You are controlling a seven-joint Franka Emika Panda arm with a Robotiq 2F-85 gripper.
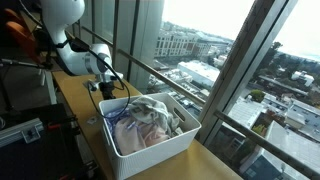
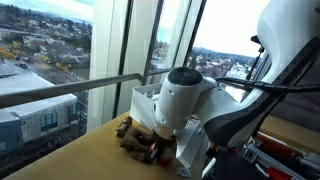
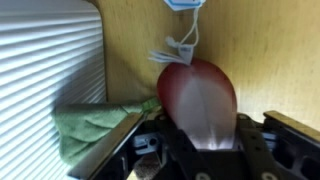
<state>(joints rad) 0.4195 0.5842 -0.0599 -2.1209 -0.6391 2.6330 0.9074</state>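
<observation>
While tool [image 3: 200, 128] straddles red object [image 3: 198, 88], cloth [image 3: 85, 130] adjoins

One white bin [image 1: 160, 155], one red object [image 3: 200, 95], one green cloth [image 3: 85, 125], one wooden table [image 1: 72, 98]

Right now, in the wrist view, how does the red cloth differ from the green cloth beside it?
The red cloth sits between the fingers; the green cloth lies outside them, next to the white basket. The red cloth looks rounded and blurred; the green cloth looks flatter and crumpled. Both seem to be soft fabric over the same wooden table.
</observation>
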